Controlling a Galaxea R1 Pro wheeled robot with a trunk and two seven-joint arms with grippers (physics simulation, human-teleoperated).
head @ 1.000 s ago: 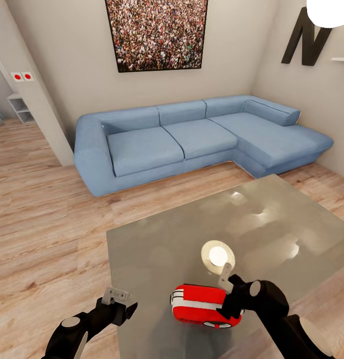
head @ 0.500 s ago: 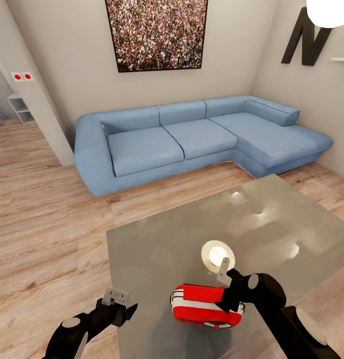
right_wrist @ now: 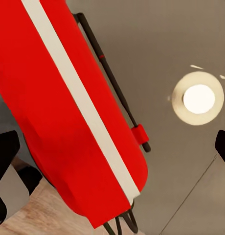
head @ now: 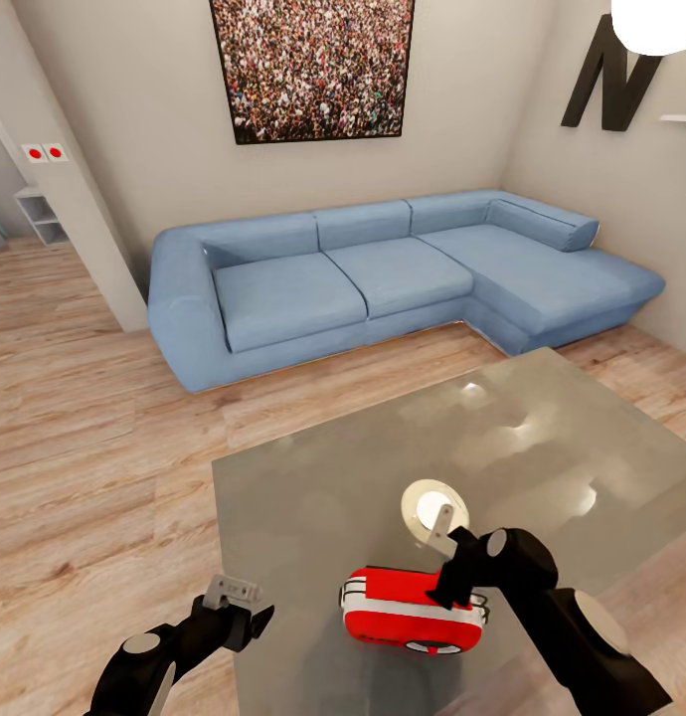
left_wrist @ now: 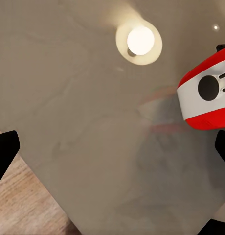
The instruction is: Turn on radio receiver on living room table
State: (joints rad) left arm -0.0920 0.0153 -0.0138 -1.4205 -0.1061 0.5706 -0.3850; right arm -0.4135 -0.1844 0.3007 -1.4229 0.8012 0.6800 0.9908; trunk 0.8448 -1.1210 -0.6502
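Red plastic with a white stripe, that's the small rounded radio receiver [head: 411, 609], lying on its side near my edge of the glossy grey rectangular bench [head: 313, 497]. I've got my right hand [head: 444, 557] right over its far right end, black wrist angled down onto it; whether a finger actually touches the casing I can't tell from the head view. Looking along the right wrist, the red body [right_wrist: 68, 122] sits between the two dark fingertips [right_wrist: 5, 152] at the picture's edges, so the right hand is spread wide, holding nothing. I can see the thin black wire handle [right_wrist: 112, 81] running along the radio's side, with a small red tab on it.

My left hand [head: 234, 595] hovers at the bench's near left corner, well apart from the radio. Its wrist view shows both fingertips [left_wrist: 4, 149] far apart, so wide open too, with the radio's white end face and a dark round spot [left_wrist: 208, 87] off to one side.

A bright round lamp reflection [head: 434, 510] glows on the bench top just beyond the radio. Past the bench: light wood floor [head: 85, 418], the blue L-shaped sofa [head: 383, 273], the framed crowd photo [head: 313, 65].
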